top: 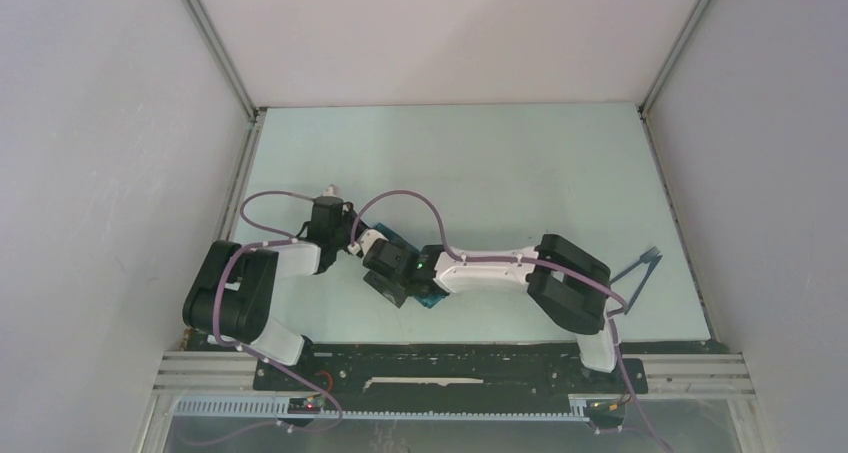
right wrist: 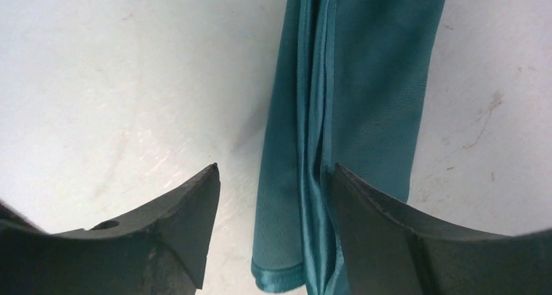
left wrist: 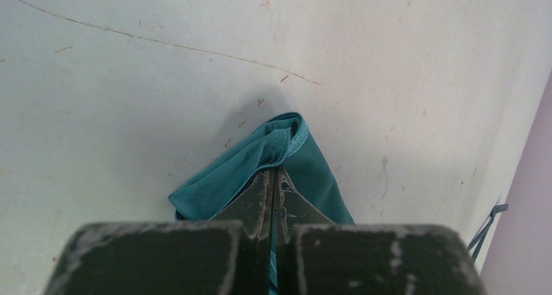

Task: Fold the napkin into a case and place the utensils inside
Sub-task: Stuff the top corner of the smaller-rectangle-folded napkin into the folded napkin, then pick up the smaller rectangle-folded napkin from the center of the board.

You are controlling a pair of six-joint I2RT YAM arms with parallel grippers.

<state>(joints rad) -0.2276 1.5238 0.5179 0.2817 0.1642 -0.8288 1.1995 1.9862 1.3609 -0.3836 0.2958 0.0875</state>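
Observation:
The teal napkin (right wrist: 371, 80) lies folded into a narrow strip, the case, on the table. Both arms cover most of it in the top view, where only small bits of the napkin (top: 433, 299) show. My left gripper (left wrist: 272, 175) is shut on a bunched end of the napkin (left wrist: 312, 171), with cloth pinched between its fingers. My right gripper (right wrist: 273, 178) stands open over the strip's other end. Its right finger (right wrist: 371, 210) rests against the satin fold, and its left finger (right wrist: 189, 210) is over bare table. The utensils (top: 640, 266) lie apart at the table's right edge.
The pale table (top: 480, 163) is walled on three sides, with metal rails along its edges. The two wrists meet close together near the front centre, left gripper (top: 356, 241) beside right gripper (top: 388, 278). In the left wrist view the utensils (left wrist: 485, 226) lie by the right wall.

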